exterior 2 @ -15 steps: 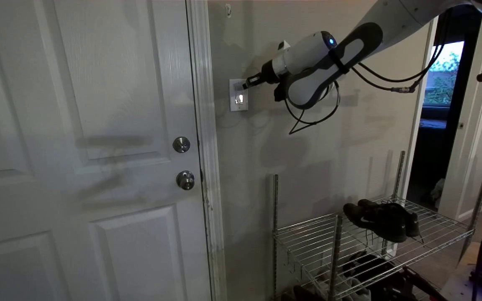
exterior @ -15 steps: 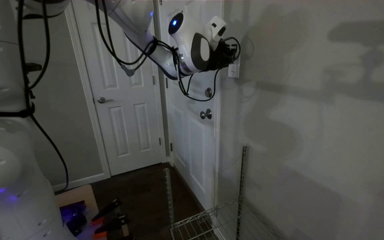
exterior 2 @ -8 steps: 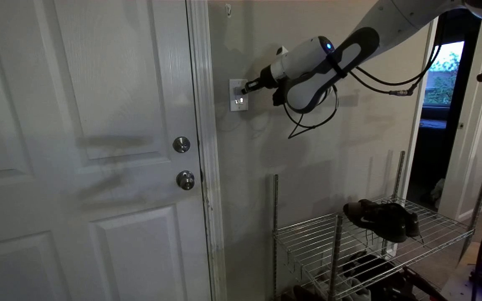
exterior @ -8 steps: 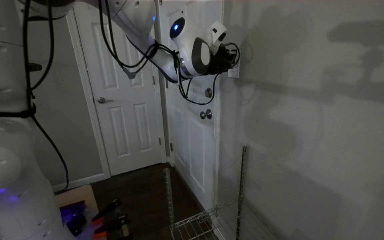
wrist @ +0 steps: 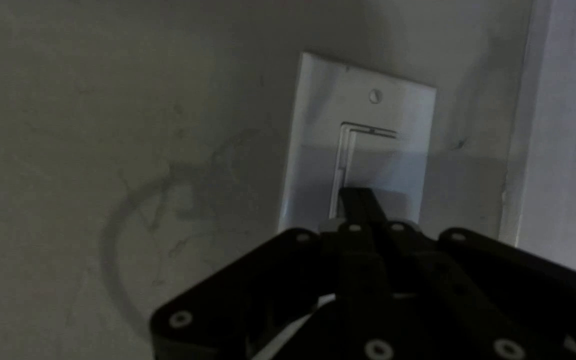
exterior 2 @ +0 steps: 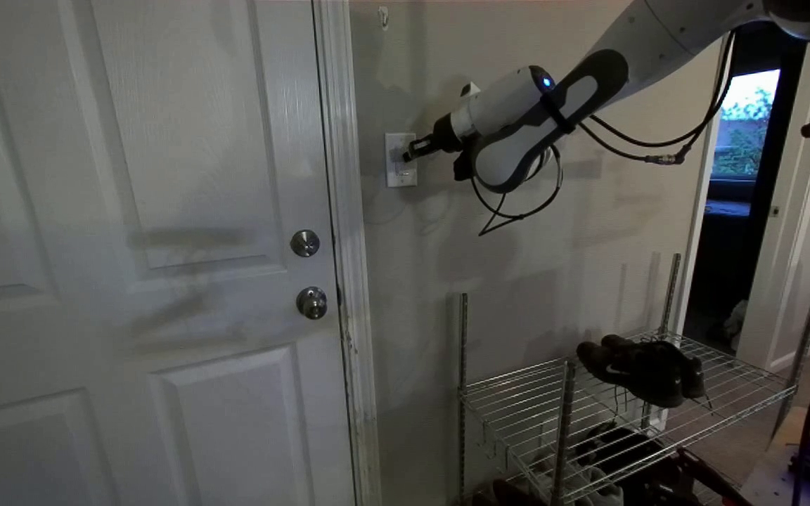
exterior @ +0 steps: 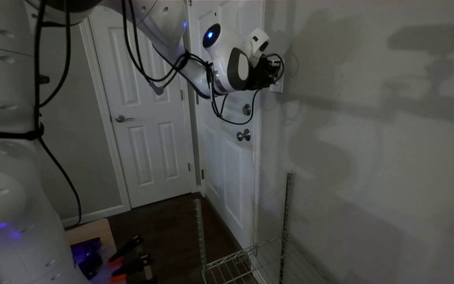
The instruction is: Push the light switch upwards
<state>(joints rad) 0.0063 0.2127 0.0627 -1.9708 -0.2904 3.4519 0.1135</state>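
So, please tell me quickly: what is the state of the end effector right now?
End effector: closed, holding nothing, in front of the light switch.

No text, label, brand or number can be read in any view. In an exterior view, a dark shoe on the wire rack bears a pale mark on its side, too small to tell whether it is a brand sign.

A home interior, indicated by a panelled door with knob and deadbolt, a wire rack holding dark shoes, and a doorway beyond which a window is visible.
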